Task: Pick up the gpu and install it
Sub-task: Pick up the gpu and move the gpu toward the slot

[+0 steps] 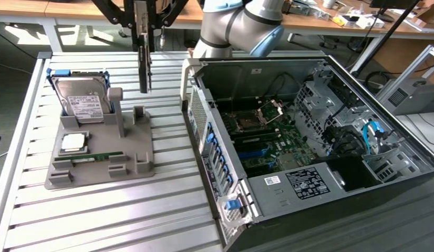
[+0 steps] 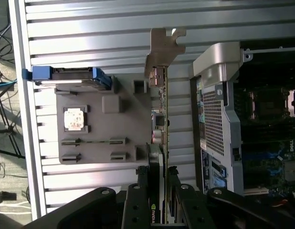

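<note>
closest in the wrist view: the gripper (image 2: 157, 179), its black fingers (image 2: 138, 195) pinching the gpu (image 2: 161, 114) by one end, one finger per face, w/ a green logo sticker btwn them. the card hangs on edge, w/ its silvery bracket (image 2: 164, 45) at the end away from the grip.

progress: pick-up looks done. in the exterior view the gpu (image 1: 145, 73) dangles upright from the gripper (image 1: 145, 44), apparently clear of the grey holder (image 1: 136, 160), above the slatted desk (image 1: 97, 220), btwn the holder and the open pc case (image 1: 273, 184), toward the far side. install is not done: the card is outside the case, well apart from the motherboard (image 1: 262, 144). the hdd (image 1: 82, 102), cpu (image 1: 74, 142) and memory stick (image 1: 91, 156) sit in the holder, on the exterior view's left.

views: the wrist view gives the grip itself and how the card lines up along the holder's case-side edge. the exterior view gives the card's height off the desk, plus the case interior w/ board, cables and drive cage.
</note>
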Motion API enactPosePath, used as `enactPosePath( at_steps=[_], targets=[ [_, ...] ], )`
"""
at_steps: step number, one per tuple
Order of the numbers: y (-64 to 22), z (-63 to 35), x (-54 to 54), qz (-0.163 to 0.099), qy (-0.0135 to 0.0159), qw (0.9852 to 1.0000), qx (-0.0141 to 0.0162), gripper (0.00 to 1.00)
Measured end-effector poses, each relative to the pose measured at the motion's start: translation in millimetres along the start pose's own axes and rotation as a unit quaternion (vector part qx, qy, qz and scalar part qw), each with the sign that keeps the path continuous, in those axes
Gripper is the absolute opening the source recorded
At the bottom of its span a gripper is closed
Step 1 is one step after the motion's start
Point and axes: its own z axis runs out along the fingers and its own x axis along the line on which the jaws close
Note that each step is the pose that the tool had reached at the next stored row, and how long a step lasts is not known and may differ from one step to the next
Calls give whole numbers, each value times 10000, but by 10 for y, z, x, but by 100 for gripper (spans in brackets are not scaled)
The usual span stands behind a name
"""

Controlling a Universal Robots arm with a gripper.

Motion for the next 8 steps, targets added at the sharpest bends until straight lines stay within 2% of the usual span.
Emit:
enactPosePath(
  at_steps=[4, 8],
  targets=[
    [0, 7, -111, 0, 8, 10000, 36, 27],
    [-20, 12, -161, -2, 6, 10000, 95, 27]
  ],
)
